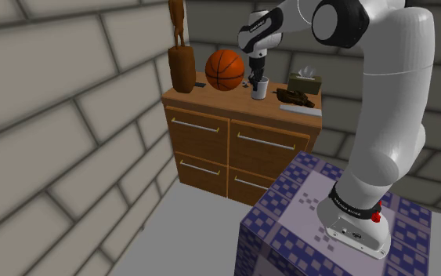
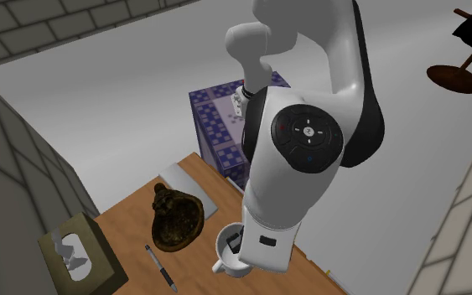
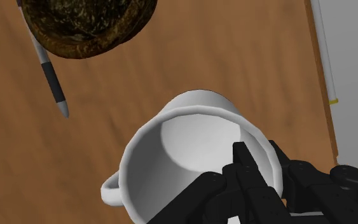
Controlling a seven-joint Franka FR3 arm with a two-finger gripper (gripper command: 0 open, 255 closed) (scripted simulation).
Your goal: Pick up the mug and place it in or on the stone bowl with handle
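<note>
A white mug [image 3: 171,153] with a small handle stands on the wooden dresser top [image 3: 190,57]. My gripper [image 3: 263,167] is shut on the mug's rim, with one finger [image 3: 246,167] inside the cup and the other outside its wall. In the shoulder view the gripper [image 1: 256,78] comes straight down onto the mug [image 1: 260,89]. The dark mottled stone bowl [image 3: 88,25] lies a short way beyond the mug, beside a pen [image 3: 51,79]. In the second exterior view the mug [image 2: 225,249] sits just right of the bowl [image 2: 178,219], and the hand covers part of it.
A basketball [image 1: 225,70] and a tall wooden figure [image 1: 181,59] stand at the left of the dresser in the shoulder view. A tissue box [image 1: 305,80] sits behind the bowl [image 1: 297,96]. A pen [image 2: 160,268] lies near the mug. Brick walls close in on two sides.
</note>
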